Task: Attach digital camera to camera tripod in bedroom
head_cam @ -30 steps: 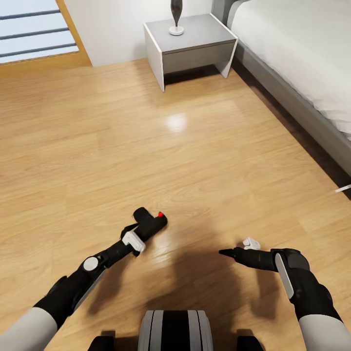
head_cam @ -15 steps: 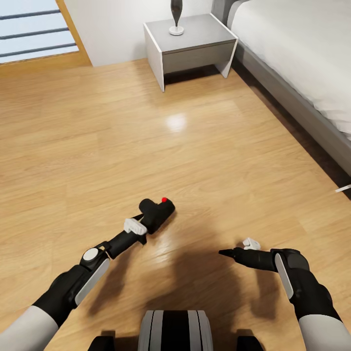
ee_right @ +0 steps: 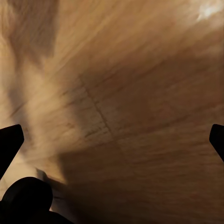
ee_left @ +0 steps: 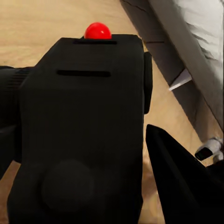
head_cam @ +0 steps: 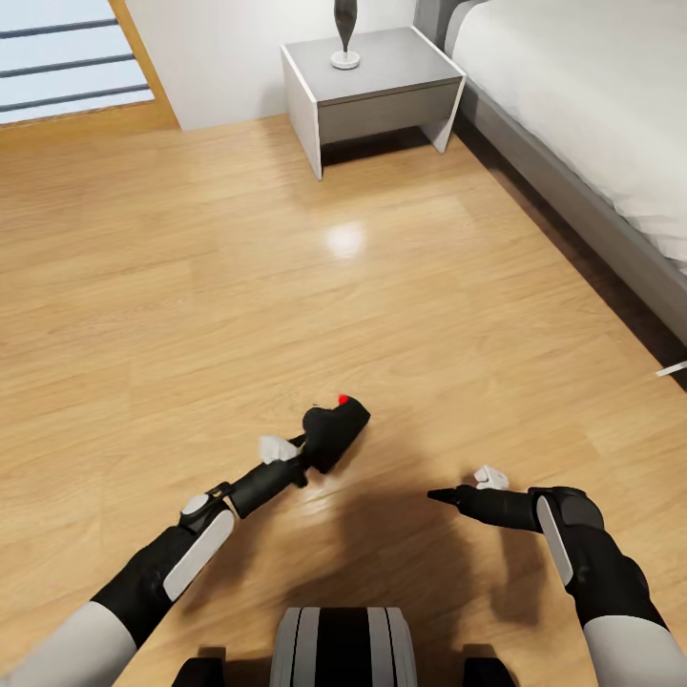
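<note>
The digital camera [head_cam: 336, 429], small, black and boxy with a red dot on top, hangs above the wood floor in the grip of my left gripper [head_cam: 321, 445], which is shut on it. The left wrist view has the camera [ee_left: 84, 130] close up, with one dark finger [ee_left: 182, 186] beside it. My right gripper [head_cam: 447, 495] hovers low over the floor to the camera's right and points toward it; in the right wrist view its fingertips [ee_right: 9, 142] stand far apart, open, with nothing between them. The camera tripod is out of view.
This is the bedroom: a white bed [head_cam: 592, 105] on a grey frame runs along the right. A grey nightstand [head_cam: 377, 81] with a dark vase stands at the back wall. A window [head_cam: 57, 57] is at the far left. Wood floor [head_cam: 286, 286] lies ahead.
My left arm has carried the camera to the right, closer to the right gripper. The right arm and the view have stayed still.
</note>
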Motion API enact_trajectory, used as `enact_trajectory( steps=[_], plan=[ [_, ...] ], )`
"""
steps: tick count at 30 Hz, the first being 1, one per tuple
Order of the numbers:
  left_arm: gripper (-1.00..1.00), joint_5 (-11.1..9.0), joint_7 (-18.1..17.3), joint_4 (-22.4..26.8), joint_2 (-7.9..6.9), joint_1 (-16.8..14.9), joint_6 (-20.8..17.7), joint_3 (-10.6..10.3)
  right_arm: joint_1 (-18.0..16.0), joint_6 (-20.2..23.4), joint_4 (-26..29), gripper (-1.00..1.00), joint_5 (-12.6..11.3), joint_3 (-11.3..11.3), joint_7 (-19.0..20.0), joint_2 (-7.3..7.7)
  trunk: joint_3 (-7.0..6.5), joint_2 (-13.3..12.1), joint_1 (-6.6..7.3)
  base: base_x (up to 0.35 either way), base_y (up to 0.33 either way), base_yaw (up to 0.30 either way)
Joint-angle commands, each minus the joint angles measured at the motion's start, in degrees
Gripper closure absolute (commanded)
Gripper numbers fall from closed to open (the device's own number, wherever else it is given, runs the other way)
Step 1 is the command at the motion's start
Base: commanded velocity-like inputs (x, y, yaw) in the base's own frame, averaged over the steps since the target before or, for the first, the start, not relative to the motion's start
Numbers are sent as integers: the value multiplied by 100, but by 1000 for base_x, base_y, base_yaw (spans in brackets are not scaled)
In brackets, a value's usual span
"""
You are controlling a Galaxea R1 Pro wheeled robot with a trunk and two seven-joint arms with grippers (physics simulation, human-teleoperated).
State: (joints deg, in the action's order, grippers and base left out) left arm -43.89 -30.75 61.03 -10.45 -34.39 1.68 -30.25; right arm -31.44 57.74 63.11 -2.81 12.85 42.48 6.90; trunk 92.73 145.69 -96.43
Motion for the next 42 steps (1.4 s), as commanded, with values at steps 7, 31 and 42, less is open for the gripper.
enact_trajectory(
  steps=[7, 31, 42],
  plan=[
    [100, -948, -57, -169, 526, 0, -237, -36, -3, 44, 2, -100, -27, 7, -3, -13, 3, 1, 1, 0, 0, 0],
    [100, -368, 4010, 521, 1697, 2, -1050, -407, -3, 44, 10, -100, -106, 4, 6, -7, 3, 1, 1, 0, 0, 0],
    [100, -426, 7038, 1034, 2045, 3, -1144, -1715, -3, 44, 0, -100, -80, -8, 6, -39, -108, -5, 14, 0, 0, 0]
  ],
)
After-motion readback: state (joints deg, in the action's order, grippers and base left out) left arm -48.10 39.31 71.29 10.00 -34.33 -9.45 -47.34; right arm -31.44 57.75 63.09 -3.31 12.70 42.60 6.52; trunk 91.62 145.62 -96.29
